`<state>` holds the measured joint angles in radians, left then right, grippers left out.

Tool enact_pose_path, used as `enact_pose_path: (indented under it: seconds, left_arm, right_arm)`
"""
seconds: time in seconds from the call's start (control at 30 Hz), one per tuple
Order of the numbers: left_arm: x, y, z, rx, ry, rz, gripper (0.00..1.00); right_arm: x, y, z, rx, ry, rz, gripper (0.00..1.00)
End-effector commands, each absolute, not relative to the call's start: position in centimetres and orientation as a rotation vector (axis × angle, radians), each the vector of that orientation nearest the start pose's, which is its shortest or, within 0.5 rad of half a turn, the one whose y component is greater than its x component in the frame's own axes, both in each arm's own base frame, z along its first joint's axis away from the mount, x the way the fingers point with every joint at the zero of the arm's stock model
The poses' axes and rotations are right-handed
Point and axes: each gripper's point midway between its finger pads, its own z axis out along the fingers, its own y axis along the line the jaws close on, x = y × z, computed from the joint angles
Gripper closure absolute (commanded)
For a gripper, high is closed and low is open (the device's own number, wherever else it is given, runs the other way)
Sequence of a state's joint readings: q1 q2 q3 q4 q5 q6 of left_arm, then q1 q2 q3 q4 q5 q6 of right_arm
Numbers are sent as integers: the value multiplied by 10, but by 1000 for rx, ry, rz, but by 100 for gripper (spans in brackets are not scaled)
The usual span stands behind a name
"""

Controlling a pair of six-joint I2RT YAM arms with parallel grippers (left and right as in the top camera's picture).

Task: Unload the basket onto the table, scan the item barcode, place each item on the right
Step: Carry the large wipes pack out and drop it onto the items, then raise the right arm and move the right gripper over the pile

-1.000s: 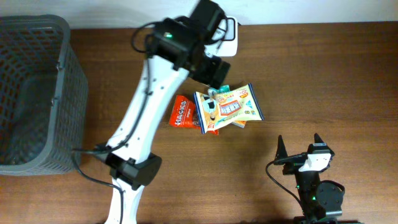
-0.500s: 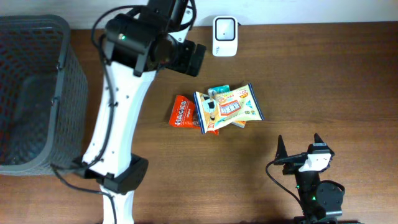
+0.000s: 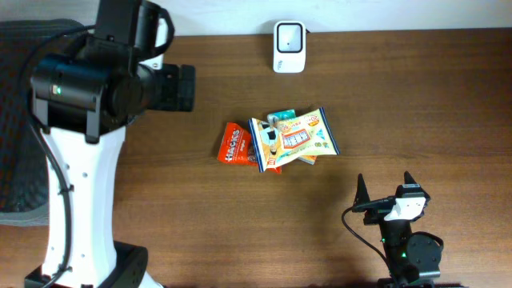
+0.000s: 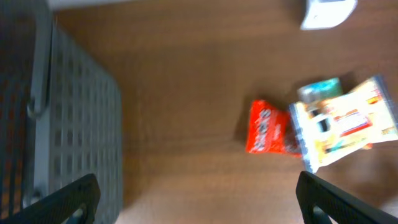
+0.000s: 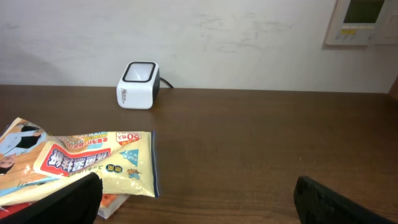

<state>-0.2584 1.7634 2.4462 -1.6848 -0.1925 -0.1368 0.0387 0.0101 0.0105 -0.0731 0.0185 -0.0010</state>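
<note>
Snack packet (image 3: 300, 138) lies flat mid-table atop a small pile, its long axis left-right and its right end angled slightly toward the scanner (image 3: 289, 36). Left gripper (image 4: 196, 190) and right gripper (image 3: 385, 181) both gape wide, empty.

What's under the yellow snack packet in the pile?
Beneath the yellow snack packet, a teal packet peeks out at the far edge and a red packet at the left. An orange edge shows on the near side. The rest underneath is covered.

Brown wooden table (image 3: 416, 96), white scanner (image 3: 289, 36), heaped snack packets (image 3: 292, 140), grey basket (image 4: 74, 137)
</note>
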Motion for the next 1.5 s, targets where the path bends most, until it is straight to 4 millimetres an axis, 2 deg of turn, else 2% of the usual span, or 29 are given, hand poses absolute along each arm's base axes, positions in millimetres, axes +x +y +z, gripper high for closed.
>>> enact_pose_path:
  seconds: [0.0, 0.17, 0.23, 0.53, 0.6, 0.63, 0.7, 0.73, 0.8, 0.87, 0.97, 1.13, 1.23, 1.33, 1.47]
  left_arm:
    - [349, -50, 338, 11, 2656, 60, 1]
    - [349, -58, 307, 33, 2753, 24, 1]
    - [347, -58, 301, 35, 2772, 29, 1]
    - [347, -58, 300, 36, 2776, 30, 1]
    - [347, -58, 300, 36, 2776, 30, 1]
    - [347, -58, 300, 36, 2776, 30, 1]
    - [347, -58, 300, 36, 2776, 30, 1]
    - [347, -58, 300, 36, 2776, 30, 1]
    - [347, -58, 300, 36, 2776, 30, 1]
    - [347, -58, 300, 36, 2776, 30, 1]
    - [347, -58, 300, 36, 2776, 30, 1]
    - [347, -58, 300, 36, 2776, 30, 1]
    - [347, -58, 300, 36, 2776, 30, 1]
    - [347, -58, 300, 36, 2776, 30, 1]
    - [347, -58, 300, 36, 2776, 30, 1]
  right_arm:
    - [246, 2, 156, 0, 1648, -4, 2]
    - [246, 2, 156, 0, 1648, -4, 1]
    - [246, 2, 156, 0, 1648, -4, 2]
    - [246, -3, 157, 11, 1644, -35, 2]
    - [247, 1, 165, 5, 1609, -8, 1]
    - [245, 20, 189, 12, 1517, 180, 2]
    - [236, 48, 220, 13, 1404, 467, 2]
    - [223, 70, 240, -16, 1340, 695, 2]
    - [201, 100, 254, -104, 1317, 961, 2]
    - [193, 107, 259, -115, 1312, 1060, 2]
    - [182, 98, 294, -48, 1165, 1141, 2]
    - [139, 79, 360, -98, 822, 1091, 2]
    - [120, 62, 404, -44, 707, 1040, 2]
    - [115, 59, 445, -73, 777, 818, 1]
    - [134, 60, 468, -118, 1020, 561, 2]
